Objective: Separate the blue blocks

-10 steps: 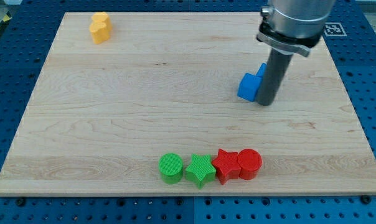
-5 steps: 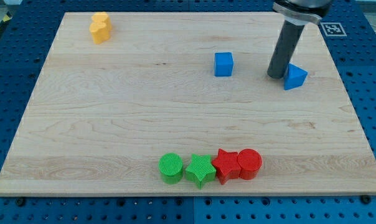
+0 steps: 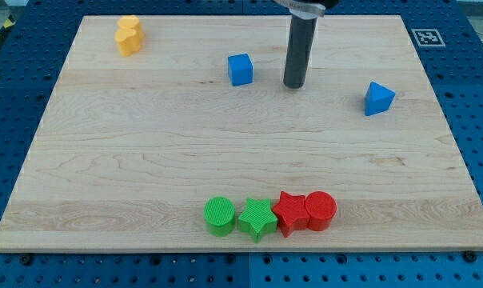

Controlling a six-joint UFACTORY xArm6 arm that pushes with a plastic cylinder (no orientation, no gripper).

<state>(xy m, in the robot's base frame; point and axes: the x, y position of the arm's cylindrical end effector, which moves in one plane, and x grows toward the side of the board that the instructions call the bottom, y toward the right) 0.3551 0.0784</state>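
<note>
Pale wooden board (image 3: 145,160) fills your view, lying on a blue perforated table (image 3: 9,96), with a printed marker tag (image 3: 427,37) at its top right corner. You have no jaws or fingers here to open or close: the arm ends in a plain dark rod, and my tip (image 3: 294,85) rests on the wood in the upper middle. Look just to the view's left of it and you find the blue cube (image 3: 241,70), near the rod but not touching it. Off to the view's right, well apart from both, sits the blue triangular block (image 3: 378,98). So my tip stands between the two blue blocks, closer to the cube. At the top left you see a yellow block (image 3: 129,35). Along the bottom edge runs a tight row: green cylinder (image 3: 220,217), green star (image 3: 257,219), red star (image 3: 289,212), red cylinder (image 3: 321,211), each touching the next
</note>
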